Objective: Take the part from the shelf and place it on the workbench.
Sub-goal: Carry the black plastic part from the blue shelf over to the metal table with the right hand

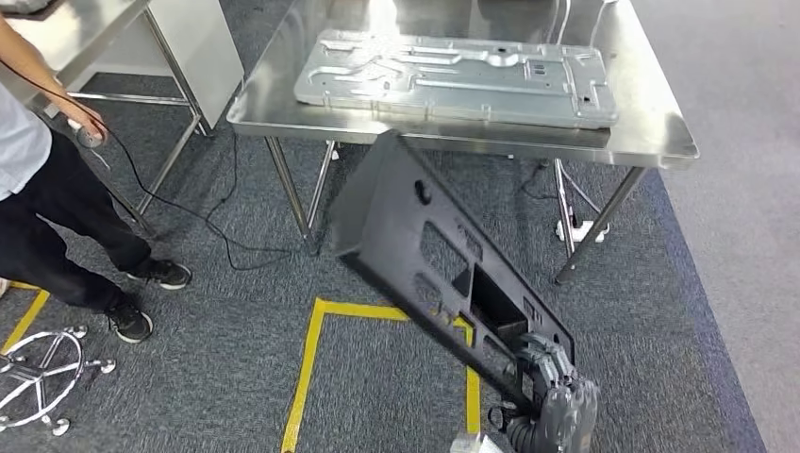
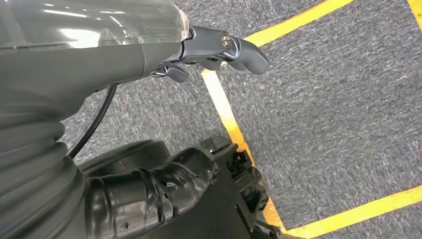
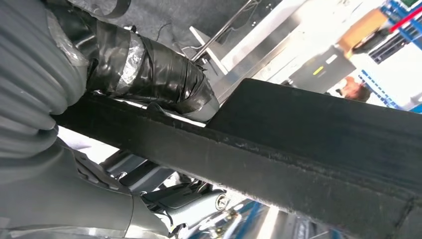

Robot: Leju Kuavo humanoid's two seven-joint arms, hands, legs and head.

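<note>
A long black plastic part [image 1: 425,245] with several cut-outs slants up from the lower right toward the front edge of the steel workbench [image 1: 651,142]. My right hand [image 1: 552,387] grips its lower end. In the right wrist view the taped thumb [image 3: 149,69] lies over the edge of the black part [image 3: 308,149], with the fingers under it. The part's upper end is level with the bench's front edge in the head view; whether it touches is unclear. My left hand [image 2: 164,55] hangs over the carpet with fingers apart and holds nothing.
A large silver metal panel [image 1: 453,75] covers most of the workbench top. A person [image 1: 38,189] stands at the left beside a second steel table [image 1: 189,47]. A black cable [image 1: 189,208], yellow floor tape [image 1: 311,368] and a chair base [image 1: 38,377] are on the carpet.
</note>
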